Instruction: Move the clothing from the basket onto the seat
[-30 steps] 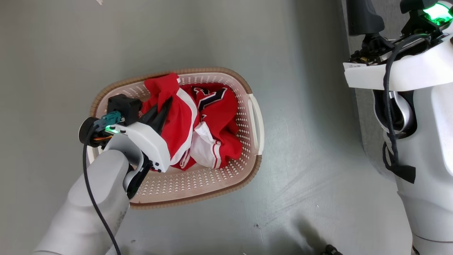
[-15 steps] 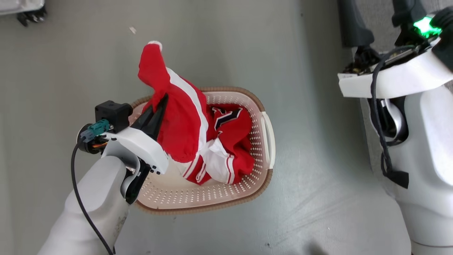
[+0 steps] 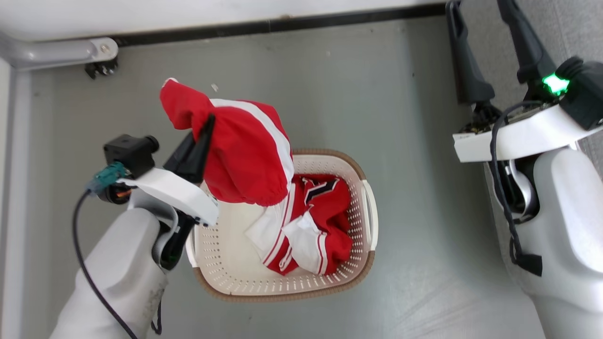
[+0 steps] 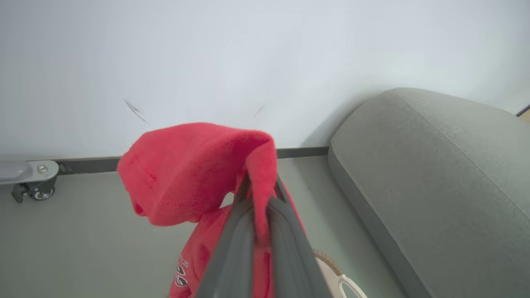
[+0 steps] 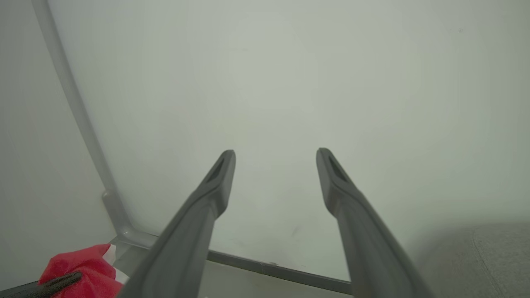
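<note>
Red garment (image 3: 245,155) now hangs higher above the basket (image 3: 226,263) than a second ago.
The left end effector (image 3: 206,127) is clamped on a fold of it. The remaining clothing (image 3: 325,221) lies inside the basket. The right end effector (image 5: 275,159) has its fingers apart, holding nothing, and the grey seat (image 4: 434,174) is near.
</note>
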Controlling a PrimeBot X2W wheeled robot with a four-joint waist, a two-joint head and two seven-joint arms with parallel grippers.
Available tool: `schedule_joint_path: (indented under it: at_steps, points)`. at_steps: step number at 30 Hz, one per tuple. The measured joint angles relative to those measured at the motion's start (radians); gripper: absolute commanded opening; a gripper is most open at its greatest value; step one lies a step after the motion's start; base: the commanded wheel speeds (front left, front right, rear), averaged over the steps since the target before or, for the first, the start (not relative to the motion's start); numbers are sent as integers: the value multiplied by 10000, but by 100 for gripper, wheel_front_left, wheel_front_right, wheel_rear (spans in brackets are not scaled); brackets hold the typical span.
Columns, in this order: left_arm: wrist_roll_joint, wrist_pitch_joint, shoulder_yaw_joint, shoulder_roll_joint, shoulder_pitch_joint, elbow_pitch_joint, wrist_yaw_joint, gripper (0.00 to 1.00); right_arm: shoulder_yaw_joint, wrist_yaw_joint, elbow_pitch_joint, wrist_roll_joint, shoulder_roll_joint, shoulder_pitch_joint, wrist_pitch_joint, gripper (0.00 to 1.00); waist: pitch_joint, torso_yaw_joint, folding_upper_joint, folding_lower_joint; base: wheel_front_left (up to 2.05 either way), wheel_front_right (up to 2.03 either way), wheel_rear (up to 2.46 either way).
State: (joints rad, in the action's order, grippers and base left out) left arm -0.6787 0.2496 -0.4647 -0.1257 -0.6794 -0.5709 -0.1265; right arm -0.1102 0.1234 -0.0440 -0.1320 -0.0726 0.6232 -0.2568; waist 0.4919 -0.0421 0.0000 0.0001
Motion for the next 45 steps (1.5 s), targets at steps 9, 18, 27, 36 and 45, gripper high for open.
schedule_joint_path:
  at_steps: [9,18,27,36,45]
  points:
    - [52,25,1338,-88,419,1329,0,0,13,0,-244,0,12,-791,0,100,-927,250,0,0,0,0,0]
    - [612,29,2057,-167,1186,2320,0,0,79,0,-401,-4,23,-1625,0,100,-1795,358,0,0,0,0,0]
    - [1195,27,2330,-226,2018,3041,-2,0,94,0,-644,-59,52,-2426,0,100,-2593,387,0,-1,0,0,0]
    - [1361,29,2554,-86,2420,3885,-6,0,-36,0,-777,-136,86,-3169,2,100,-3254,360,0,0,0,0,0]
    - [1814,29,2318,-190,2708,4351,-6,0,-408,0,-892,-188,105,-3571,2,100,-3720,281,0,-1,0,0,0]
